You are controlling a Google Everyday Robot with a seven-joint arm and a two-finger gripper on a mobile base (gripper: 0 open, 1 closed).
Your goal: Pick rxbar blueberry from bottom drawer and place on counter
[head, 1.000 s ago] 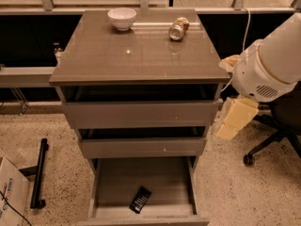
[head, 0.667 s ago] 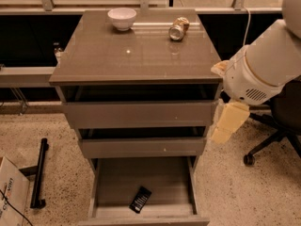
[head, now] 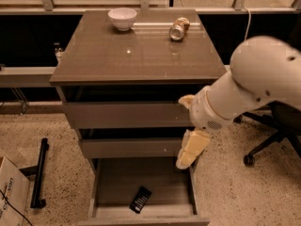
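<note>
- The rxbar blueberry (head: 140,199) lies flat and slightly askew on the near floor of the open bottom drawer (head: 115,180).
- It looks light, thin and fairly stiff, with a slick dark wrapper; a pinch across its narrow width would suit.
- The drawer's inside is plain flat grey.
- The cream tool (head: 192,149) hangs over the drawer's right edge, apart from the bar; it is fully open.
- The glossy counter (head: 136,55) carries a white bowl (head: 122,18) and a tipped can (head: 178,28) at its far side.

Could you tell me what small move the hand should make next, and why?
Probably move the hand down and inward toward the rxbar blueberry: it lies flat near the front of the open bottom drawer, while the hand hangs above the drawer's right edge, not touching the bar.
</note>
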